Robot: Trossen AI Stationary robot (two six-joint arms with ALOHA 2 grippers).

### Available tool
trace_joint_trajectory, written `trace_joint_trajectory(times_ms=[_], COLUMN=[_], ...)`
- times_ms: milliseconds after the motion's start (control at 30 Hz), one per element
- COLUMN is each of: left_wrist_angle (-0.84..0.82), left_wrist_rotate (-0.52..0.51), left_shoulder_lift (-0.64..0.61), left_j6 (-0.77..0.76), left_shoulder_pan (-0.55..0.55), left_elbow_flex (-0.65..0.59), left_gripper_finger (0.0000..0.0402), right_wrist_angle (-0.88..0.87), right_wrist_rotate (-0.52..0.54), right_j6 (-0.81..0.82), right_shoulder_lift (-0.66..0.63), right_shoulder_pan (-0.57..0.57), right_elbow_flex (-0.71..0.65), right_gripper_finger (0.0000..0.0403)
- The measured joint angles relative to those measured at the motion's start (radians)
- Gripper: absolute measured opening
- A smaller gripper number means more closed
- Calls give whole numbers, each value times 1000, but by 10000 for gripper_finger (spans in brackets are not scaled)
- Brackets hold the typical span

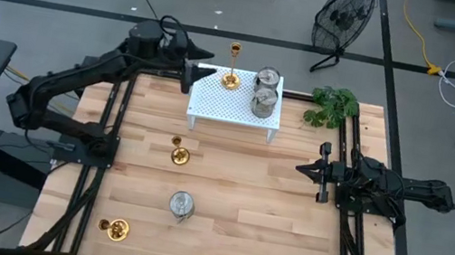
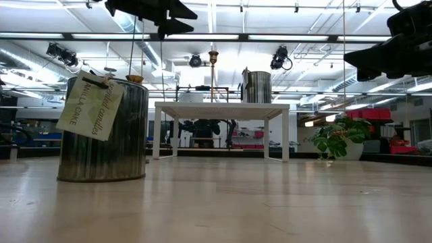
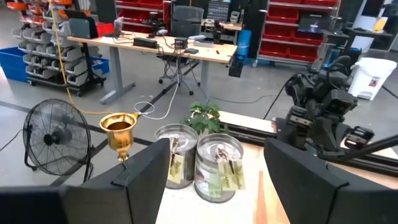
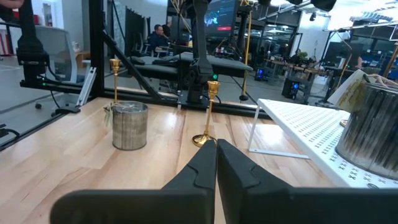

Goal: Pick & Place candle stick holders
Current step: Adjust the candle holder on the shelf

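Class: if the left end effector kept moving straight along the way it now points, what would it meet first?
Probably the two silver holders on the rack: they sit right between the open left end effector fingers. The gold holder stands off to one side.

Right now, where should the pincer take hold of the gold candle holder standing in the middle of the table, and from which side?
Grip the gold candle holder on its slim stem, above the round base. It stands upright with bare table around it, so coming down from above, or level from the side, with a finger on each side of the stem, should probably work best.
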Motion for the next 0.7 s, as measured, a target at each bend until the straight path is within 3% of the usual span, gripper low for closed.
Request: trace_joint_trajectory(times_ms=[700], left_wrist_angle=[-103], left_wrist_rotate=[0], left_shoulder_lift=[-21], left_j6=[-5], left_shoulder_pan=[-11], left_elbow_flex=[0], left_gripper_finger=[270], right_wrist_angle=[0], right_wrist_rotate=[0], right_j6=[0], right_shoulder_lift=[0], right_shoulder_pan=[0], right_elbow_flex=[0], right_gripper_finger=[17])
